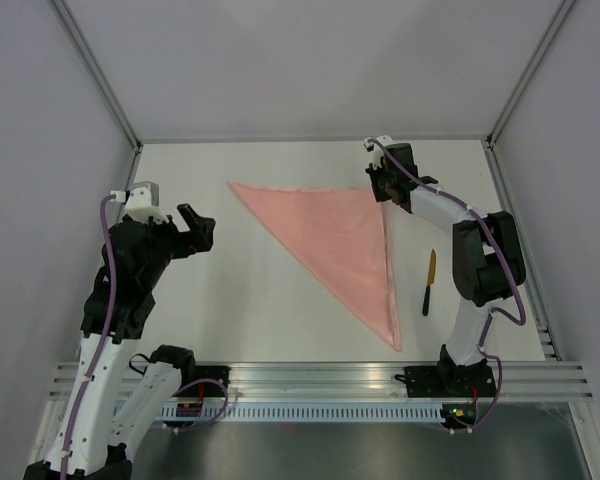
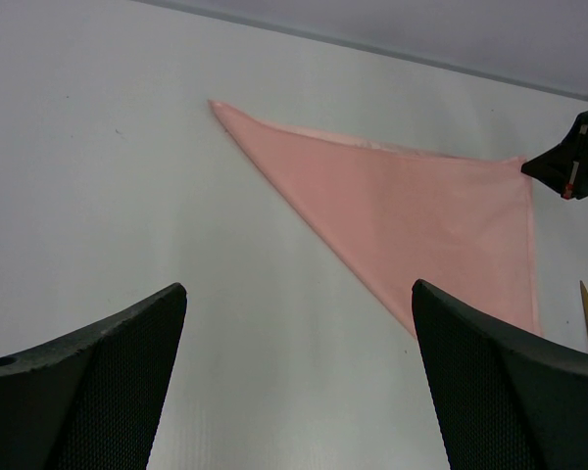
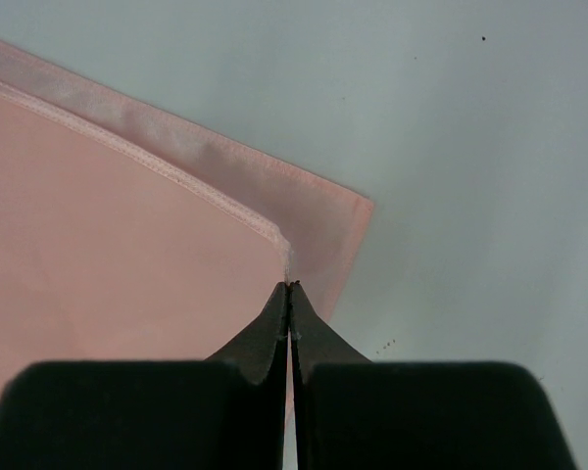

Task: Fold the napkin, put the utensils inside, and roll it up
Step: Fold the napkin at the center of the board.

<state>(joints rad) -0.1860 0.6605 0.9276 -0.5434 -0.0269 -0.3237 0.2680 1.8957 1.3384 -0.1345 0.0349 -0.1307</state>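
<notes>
The napkin lies on the table folded into a pale pink triangle, its long edge running from far left to near right. At the triangle's far right corner my right gripper is shut, and in the right wrist view its tips pinch the stitched corner of the napkin's upper layer. A little of the lower layer shows beyond that corner. The utensil, a thin yellow and dark stick, rests to the right of the napkin. Left of the napkin, my left gripper hangs open and holds nothing.
White table enclosed by grey walls on three sides, with metal posts at the back corners. An aluminium rail carrying the arm bases runs along the near edge. The right arm's elbow stands just right of the utensil.
</notes>
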